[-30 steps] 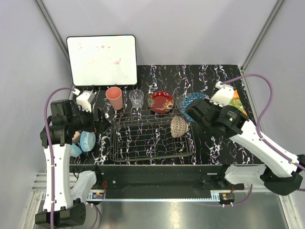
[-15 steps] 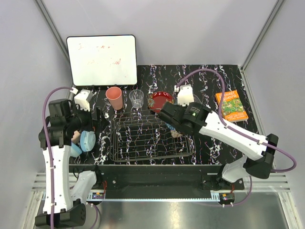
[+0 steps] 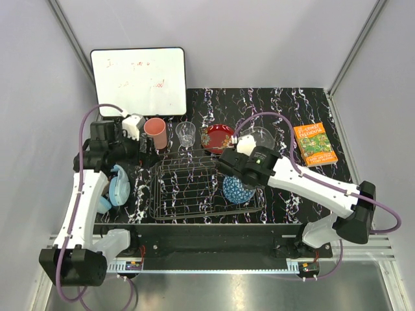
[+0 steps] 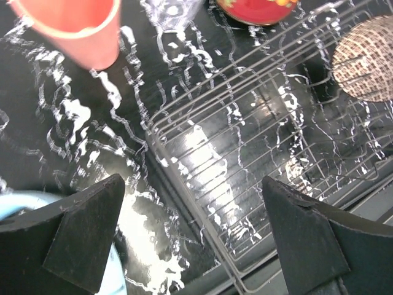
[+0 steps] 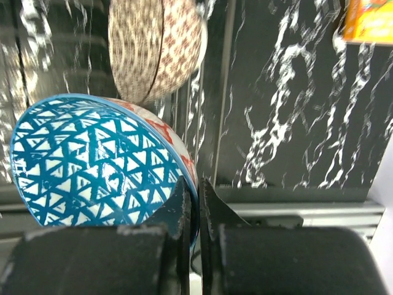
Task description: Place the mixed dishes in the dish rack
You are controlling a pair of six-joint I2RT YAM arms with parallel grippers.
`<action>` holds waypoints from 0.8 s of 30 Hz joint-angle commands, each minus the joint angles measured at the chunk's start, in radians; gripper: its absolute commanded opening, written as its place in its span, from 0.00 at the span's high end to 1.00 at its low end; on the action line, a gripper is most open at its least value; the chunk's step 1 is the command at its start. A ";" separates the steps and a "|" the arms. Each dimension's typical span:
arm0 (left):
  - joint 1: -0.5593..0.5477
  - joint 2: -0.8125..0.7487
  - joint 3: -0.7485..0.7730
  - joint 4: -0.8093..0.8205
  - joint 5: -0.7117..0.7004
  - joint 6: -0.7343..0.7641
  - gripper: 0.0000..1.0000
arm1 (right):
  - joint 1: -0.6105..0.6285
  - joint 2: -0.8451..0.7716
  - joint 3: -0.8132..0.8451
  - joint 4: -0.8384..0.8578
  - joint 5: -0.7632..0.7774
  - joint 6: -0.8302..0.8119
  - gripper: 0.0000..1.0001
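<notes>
The dark wire dish rack (image 3: 194, 188) sits mid-table. My right gripper (image 5: 195, 187) is shut on the rim of the blue patterned bowl (image 5: 92, 160), holding it on edge over the rack's near right part (image 3: 237, 190). The beige speckled bowl (image 5: 156, 46) stands on edge in the rack just behind it. My left gripper (image 4: 196, 209) is open and empty above the rack's left side (image 4: 245, 141), near the salmon-pink cup (image 3: 154, 131). Behind the rack stand the glass tumbler (image 3: 186, 134), the red plate (image 3: 217, 137) and the clear glass bowl (image 3: 259, 137).
A white board (image 3: 138, 81) leans at the back left. An orange book (image 3: 314, 144) lies at the right. Light-blue headphones (image 3: 117, 189) lie left of the rack, under my left arm. The table's front edge runs just below the rack.
My right arm swung left and toward the near edge, carrying the blue bowl from the back right to the rack's near right part. My left arm reached back toward the cup.
</notes>
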 commanded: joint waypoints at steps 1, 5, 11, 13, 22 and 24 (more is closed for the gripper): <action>-0.062 0.003 0.008 0.105 -0.017 -0.004 0.03 | 0.004 0.005 -0.032 -0.260 -0.095 -0.002 1.00; -0.131 -0.033 -0.011 0.111 -0.026 -0.032 0.03 | 0.007 0.048 -0.038 -0.258 -0.095 0.029 1.00; -0.188 -0.096 0.031 0.064 -0.040 -0.049 0.03 | 0.028 0.162 0.071 -0.257 -0.046 0.057 1.00; -0.203 -0.122 0.044 0.044 -0.032 -0.047 0.02 | 0.030 0.183 0.091 -0.255 -0.029 0.060 1.00; -0.243 -0.203 0.098 -0.056 0.035 -0.037 0.02 | 0.034 0.217 0.069 -0.169 -0.072 0.080 1.00; -0.248 -0.209 0.115 -0.082 0.045 -0.024 0.02 | 0.036 0.214 0.043 -0.168 -0.072 0.098 0.91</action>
